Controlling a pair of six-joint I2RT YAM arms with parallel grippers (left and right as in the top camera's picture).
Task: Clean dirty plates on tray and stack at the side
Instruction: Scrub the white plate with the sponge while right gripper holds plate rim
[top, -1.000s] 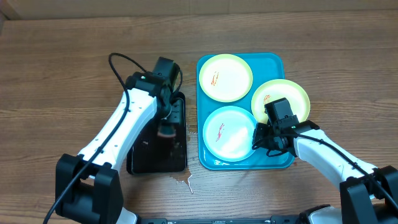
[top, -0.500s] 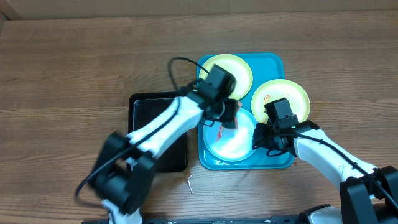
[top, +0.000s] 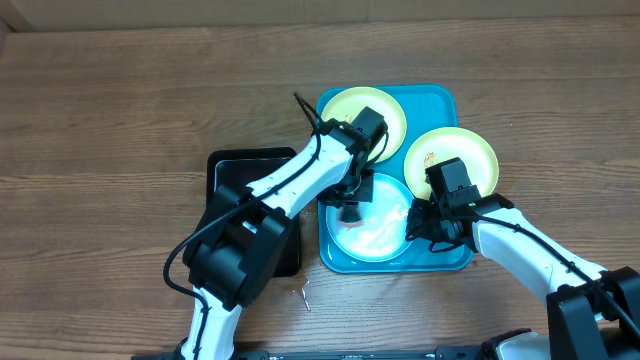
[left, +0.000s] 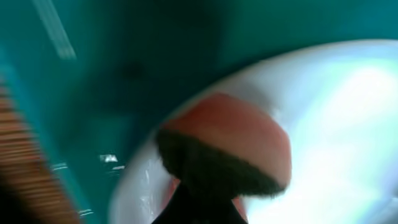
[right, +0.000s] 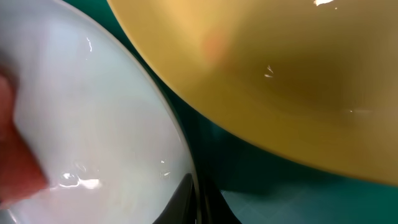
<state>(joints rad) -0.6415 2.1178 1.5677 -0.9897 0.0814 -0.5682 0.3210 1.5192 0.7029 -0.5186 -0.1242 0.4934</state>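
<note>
The turquoise tray (top: 440, 100) holds three plates. The light blue-mint plate (top: 385, 228) lies at its front left and shows in the left wrist view (left: 348, 124). My left gripper (top: 352, 205) is shut on a pink sponge with a dark scrub side (left: 230, 149) and presses it on this plate's left part. My right gripper (top: 415, 225) is shut on the mint plate's right rim (right: 93, 124), its fingers (right: 194, 199) either side of the edge. One yellow-green plate (top: 345, 110) lies at the back left, partly under my left arm. The other (top: 470, 150) lies at the right, above my right gripper (right: 280, 81).
A black tray (top: 235, 175) sits left of the turquoise tray, partly under my left arm. A small wet patch (top: 303, 292) lies on the wooden table in front of it. A cardboard wall (top: 300, 12) runs along the back.
My left arm has swung from the black tray over to the turquoise tray with the sponge and now rubs the mint plate. The plate's red smear no longer shows. The right arm has not moved.
</note>
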